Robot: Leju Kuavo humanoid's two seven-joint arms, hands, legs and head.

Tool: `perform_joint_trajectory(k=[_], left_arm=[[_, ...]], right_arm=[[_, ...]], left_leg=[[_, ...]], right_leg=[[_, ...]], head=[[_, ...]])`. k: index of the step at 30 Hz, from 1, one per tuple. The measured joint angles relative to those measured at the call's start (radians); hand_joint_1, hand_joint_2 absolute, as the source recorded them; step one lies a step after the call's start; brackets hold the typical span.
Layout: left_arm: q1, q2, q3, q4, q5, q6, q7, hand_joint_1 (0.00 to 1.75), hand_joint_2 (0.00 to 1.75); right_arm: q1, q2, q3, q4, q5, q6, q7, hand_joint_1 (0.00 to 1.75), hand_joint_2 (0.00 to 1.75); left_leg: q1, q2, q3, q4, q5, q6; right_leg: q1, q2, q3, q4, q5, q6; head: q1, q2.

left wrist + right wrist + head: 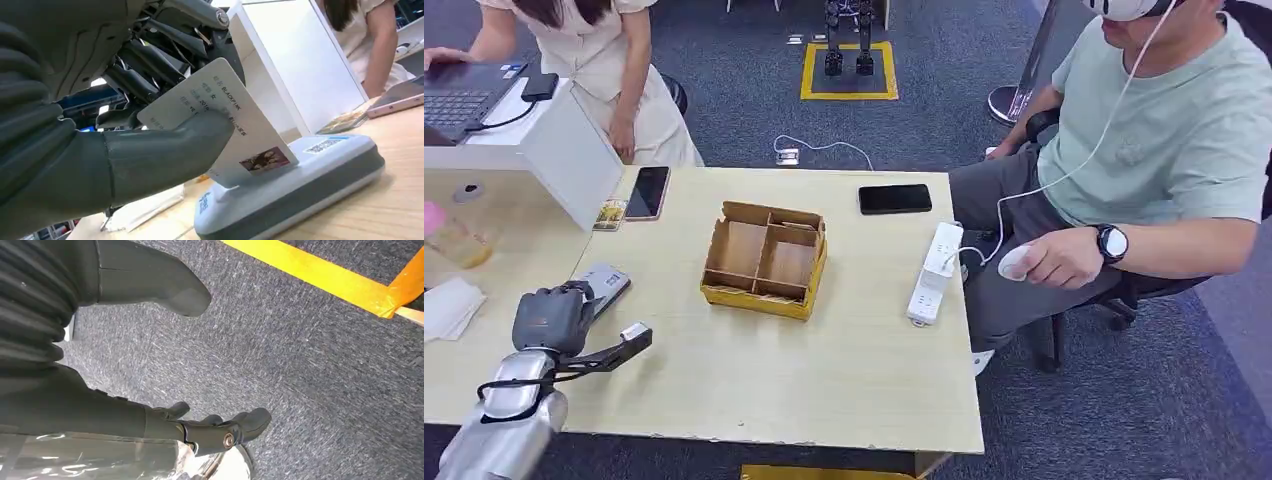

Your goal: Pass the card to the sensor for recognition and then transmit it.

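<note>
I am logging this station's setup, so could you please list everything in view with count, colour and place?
card: one, white, edge resting on the sensor.
sensor: one, grey and white, on the table's left part.
table: one, light wood.
divided box: one, brown and yellow, mid-table.
phones: two, black, along the far edge.
power strip: one, white, at the right edge.
laptop: one, dark, far left.
people: two, seated beyond the table.
left hand: grey, holds the card.
right hand: grey, hanging over carpet, holding nothing.
</note>
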Motion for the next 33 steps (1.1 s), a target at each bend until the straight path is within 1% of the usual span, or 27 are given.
perform_joint_trajectory(k=[21,29,33], left_arm=[[0.000,-0.012,0.000,0.029,-0.014,0.005,0.006,1.75,1.75],[-0.007,-0.032,0.001,0.044,-0.038,-0.005,0.027,1.75,1.75],[-0.029,-0.050,0.001,0.072,-0.042,-0.002,0.036,1.75,1.75]], right_arm=[[0.000,0.002,-0.008,0.000,0.004,0.000,-0.002,0.00,1.75],[-0.001,0.003,-0.008,0.000,0.011,0.001,-0.006,0.00,1.75],[-0.002,0.003,-0.008,0.000,0.019,0.003,-0.006,0.00,1.75]], left_leg=[[0.000,0.000,0.000,0.000,0.000,0.000],[0.000,0.000,0.000,0.000,0.000,0.000],[0.000,-0.001,0.000,0.000,0.000,0.000]], right_leg=[[0.000,0.000,0.000,0.000,0.000,0.000],[0.000,-0.001,0.000,0.000,0.000,0.000],[0.000,-0.002,0.001,0.000,0.000,0.000]], head=[[0.000,0.000],[0.000,0.000],[0.000,0.000]])
